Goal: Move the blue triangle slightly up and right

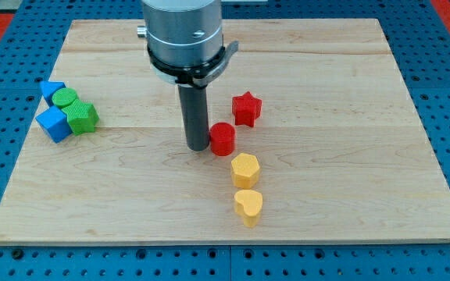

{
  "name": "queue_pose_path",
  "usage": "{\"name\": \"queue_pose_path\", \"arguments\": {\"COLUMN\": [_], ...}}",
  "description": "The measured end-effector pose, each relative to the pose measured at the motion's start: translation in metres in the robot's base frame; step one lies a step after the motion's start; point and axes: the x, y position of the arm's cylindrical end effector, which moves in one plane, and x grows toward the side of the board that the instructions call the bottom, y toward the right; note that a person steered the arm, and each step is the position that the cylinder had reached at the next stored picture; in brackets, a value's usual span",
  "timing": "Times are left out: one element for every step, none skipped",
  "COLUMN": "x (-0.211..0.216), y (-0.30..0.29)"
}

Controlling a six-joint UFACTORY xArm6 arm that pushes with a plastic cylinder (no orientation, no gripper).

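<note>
The blue triangle [51, 90] lies at the view's left edge of the wooden board [350, 156], at the top of a tight cluster. It touches a green cylinder [66, 99]. Below them sit a green star [82, 117] and a blue cube [53, 124]. My tip [197, 147] rests on the board near the middle, far to the right of the blue triangle. It stands just left of a red cylinder [223, 139], touching it or nearly so.
A red star [246, 108] lies up and right of the red cylinder. A yellow hexagon [244, 168] and a yellow heart [248, 206] sit below it. The board rests on a blue perforated table [444, 70].
</note>
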Motion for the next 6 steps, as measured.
{"name": "queue_pose_path", "arguments": {"x": [0.0,0.0,0.0,0.003,0.003,0.024], "y": [0.037,0.009,-0.004,-0.004,-0.004,-0.039]}}
